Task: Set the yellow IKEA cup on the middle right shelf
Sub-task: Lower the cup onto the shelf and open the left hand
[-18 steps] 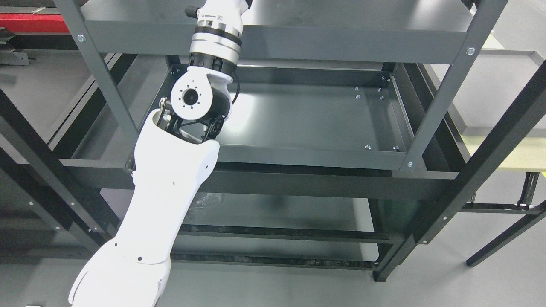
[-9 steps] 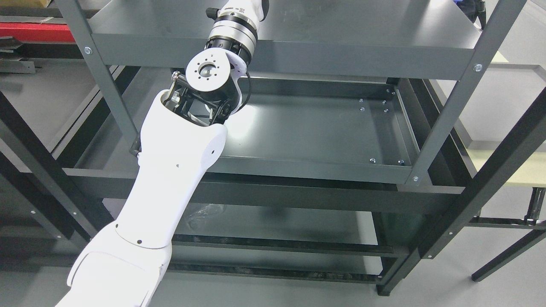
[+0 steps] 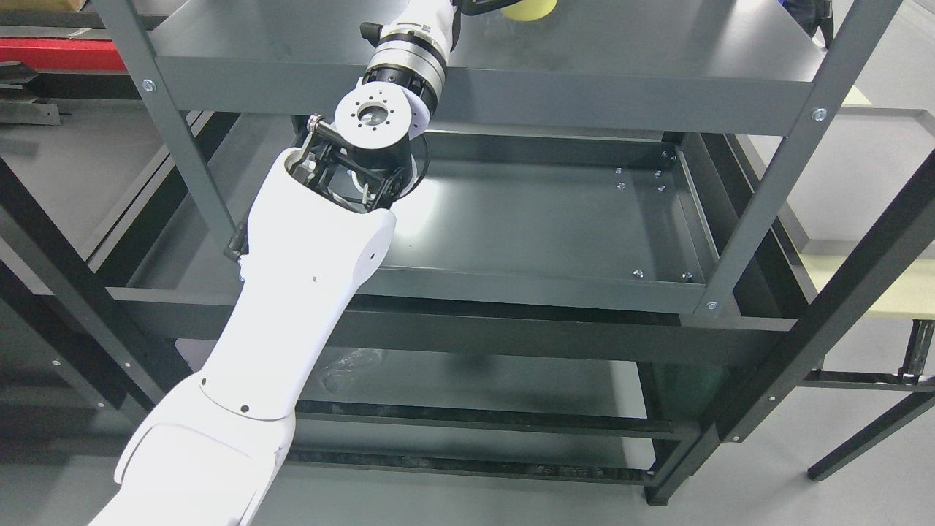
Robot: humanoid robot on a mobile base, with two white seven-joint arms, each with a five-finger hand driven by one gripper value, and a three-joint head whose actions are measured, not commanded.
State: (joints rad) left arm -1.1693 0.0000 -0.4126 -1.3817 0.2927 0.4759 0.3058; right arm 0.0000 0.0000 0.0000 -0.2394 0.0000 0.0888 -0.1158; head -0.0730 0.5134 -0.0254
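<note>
At the top edge of the head view, the robot's left arm (image 3: pixel 307 248) reached up from the lower left, past the front rail of a grey metal rack (image 3: pixel 482 91), toward a yellow cup (image 3: pixel 527 7) on the upper shelf. Only a sliver of the cup showed, cut off by the frame, with a dark part of the left hand (image 3: pixel 478 6) just beside it. Whether the fingers were closed on the cup, touching it or merely near could not be told, since nearly all of the hand lay out of view. The right arm did not show.

Below, the tray-like shelf (image 3: pixel 555 219) with a raised lip sat bare, its right side well apart from the cup; the upper shelf seemed the likely destination. By the look of things, the step in hand was setting down and releasing the cup. Doing it well would call for setting the cup upright on the upper shelf, then opening the fingers and drawing the hand away without tipping it.
</note>
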